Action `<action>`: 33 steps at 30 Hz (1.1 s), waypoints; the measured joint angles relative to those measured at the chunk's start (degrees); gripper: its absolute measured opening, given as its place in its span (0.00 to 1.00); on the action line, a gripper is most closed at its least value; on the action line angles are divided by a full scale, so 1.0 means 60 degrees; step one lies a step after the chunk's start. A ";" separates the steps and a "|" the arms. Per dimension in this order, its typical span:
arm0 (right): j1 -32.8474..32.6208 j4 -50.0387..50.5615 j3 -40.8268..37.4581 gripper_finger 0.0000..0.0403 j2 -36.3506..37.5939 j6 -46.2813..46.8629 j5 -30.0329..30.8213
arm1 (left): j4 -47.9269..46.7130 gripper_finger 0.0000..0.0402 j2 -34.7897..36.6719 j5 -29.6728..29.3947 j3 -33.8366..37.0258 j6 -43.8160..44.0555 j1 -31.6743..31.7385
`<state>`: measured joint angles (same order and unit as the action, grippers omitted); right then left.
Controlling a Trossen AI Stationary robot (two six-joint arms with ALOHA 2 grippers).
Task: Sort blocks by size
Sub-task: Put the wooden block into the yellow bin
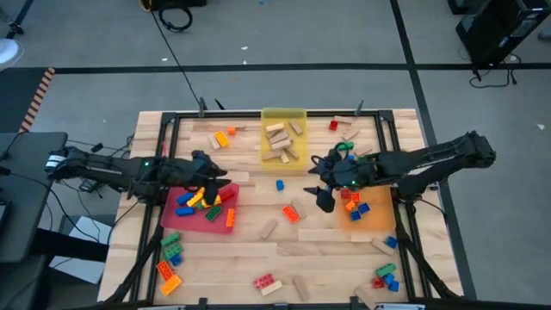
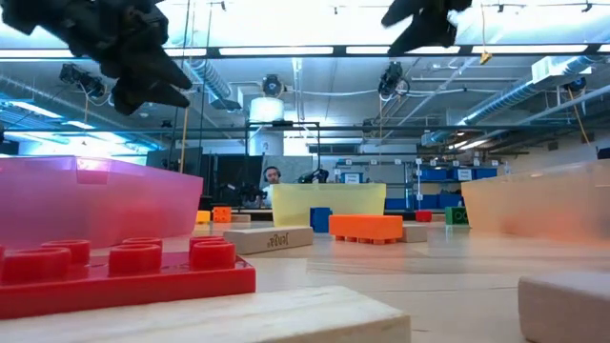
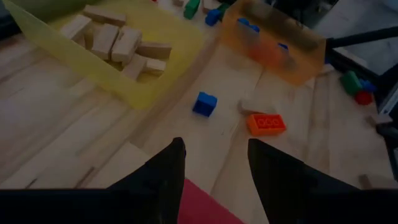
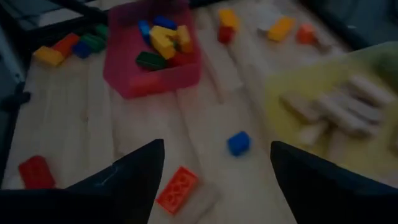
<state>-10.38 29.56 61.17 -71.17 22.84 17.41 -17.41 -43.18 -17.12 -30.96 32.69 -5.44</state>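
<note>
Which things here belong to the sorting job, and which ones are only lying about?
Job: blue brick, orange brick, wooden blocks, red tray, yellow tray, orange tray.
Lying about: cable on the floor.

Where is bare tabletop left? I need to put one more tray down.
Best is the front middle, between the red tray and the orange tray, short of the red brick. The table's centre holds a blue cube and an orange brick. The front corners are crowded.
</note>
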 joint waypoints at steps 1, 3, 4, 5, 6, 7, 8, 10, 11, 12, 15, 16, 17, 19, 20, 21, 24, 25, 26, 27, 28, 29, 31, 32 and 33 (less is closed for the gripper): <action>-0.0059 0.0570 0.0404 0.76 -0.0029 0.0185 0.0155 | 0.0031 0.46 0.0173 -0.0004 0.0131 0.0046 -0.0036; -0.0187 0.2100 0.1330 0.75 -0.0159 0.1053 0.0402 | -0.0039 0.46 0.0441 -0.0004 0.0382 0.0062 -0.0053; -0.0262 0.2981 0.1777 0.74 -0.0291 0.1710 0.0423 | -0.0057 0.46 0.0530 0.0004 0.0475 0.0068 -0.0053; -0.0315 0.3913 0.2267 0.74 -0.0474 0.2406 0.0418 | -0.0066 0.46 0.0623 0.0045 0.0567 0.0090 -0.0053; -0.0400 0.4772 0.2734 0.73 -0.0671 0.3123 0.0407 | -0.0067 0.46 0.0701 0.0074 0.0658 0.0095 -0.0053; -0.0509 0.5626 0.3197 0.73 -0.0902 0.3819 0.0375 | -0.0052 0.46 0.0750 0.0121 0.0739 0.0095 -0.0053; -0.0614 0.6619 0.3643 0.72 -0.1169 0.4559 0.0257 | -0.0022 0.46 0.0775 0.0218 0.0811 0.0099 -0.0053; -0.0848 0.8320 0.4395 0.71 -0.1748 0.6115 -0.0167 | -0.0115 0.46 0.0836 0.0447 0.0957 0.0103 -0.0053; -0.1005 0.9072 0.4646 0.70 -0.2044 0.6876 -0.0426 | -0.0128 0.46 0.0844 0.0599 0.1000 0.0107 -0.0053; -0.1188 0.9727 0.4821 0.69 -0.2323 0.7540 -0.0616 | -0.0129 0.46 0.0842 0.0740 0.1012 0.0101 -0.0053; -0.1920 0.9874 0.4842 0.67 -0.2867 0.9131 -0.0935 | -0.0214 0.46 0.0839 0.1066 0.1026 -0.0139 -0.0057; -0.2202 0.9728 0.4762 0.66 -0.2985 0.9574 -0.1061 | -0.0207 0.46 0.0838 0.1093 0.1026 -0.0201 -0.0057; -0.2436 0.9604 0.4739 0.65 -0.3113 1.0029 -0.1168 | -0.0208 0.46 0.0842 0.1122 0.1026 -0.0266 -0.0057; -0.3020 0.9523 0.4742 0.63 -0.3402 1.1087 -0.1271 | -0.0213 0.46 0.0852 0.1134 0.1026 -0.0350 -0.0057; -0.3313 0.9645 0.4736 0.62 -0.3565 1.1708 -0.1347 | -0.0216 0.46 0.0852 0.1150 0.1026 -0.0358 -0.0057; -0.3622 0.9708 0.4727 0.60 -0.3701 1.2368 -0.1376 | -0.0229 0.46 0.0856 0.1230 0.1026 -0.0367 -0.0057; -0.4566 0.9768 0.4723 0.57 -0.4038 1.4302 -0.1569 | -0.0353 0.46 0.0852 0.1405 0.1026 -0.0397 -0.0057; -0.4854 0.9775 0.4727 0.56 -0.4158 1.4898 -0.1667 | -0.0400 0.46 0.0852 0.1527 0.1026 -0.0398 -0.0057; -0.5143 0.9767 0.4727 0.56 -0.4297 1.5466 -0.1846 | -0.0449 0.46 0.0852 0.1583 0.1026 -0.0402 -0.0057; -0.5417 0.9764 0.4727 0.55 -0.4435 1.6019 -0.2068 | -0.0483 0.46 0.0852 0.1707 0.1026 -0.0402 -0.0057; -0.5680 0.9757 0.4726 0.55 -0.4564 1.6531 -0.2291 | -0.0520 0.46 0.0852 0.1811 0.1026 -0.0401 -0.0057; -0.5940 0.9761 0.4725 0.55 -0.4684 1.7067 -0.2537 | -0.0565 0.46 0.0852 0.1863 0.1026 -0.0404 -0.0057; -0.6454 0.9716 0.4727 0.55 -0.4921 1.8030 -0.2950 | -0.0606 0.46 0.0852 0.2018 0.1026 -0.0401 -0.0057; -0.6635 0.9628 0.4727 0.56 -0.5051 1.8228 -0.3270 | -0.0601 0.46 0.0852 0.2050 0.1026 -0.0404 -0.0057; -0.6780 0.9527 0.4727 0.56 -0.5175 1.8371 -0.3720 | -0.0579 0.46 0.0852 0.2065 0.1026 -0.0404 -0.0057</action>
<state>-51.06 86.72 89.54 -102.22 133.07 -4.91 -20.88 -38.06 -4.73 -24.80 30.26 -5.78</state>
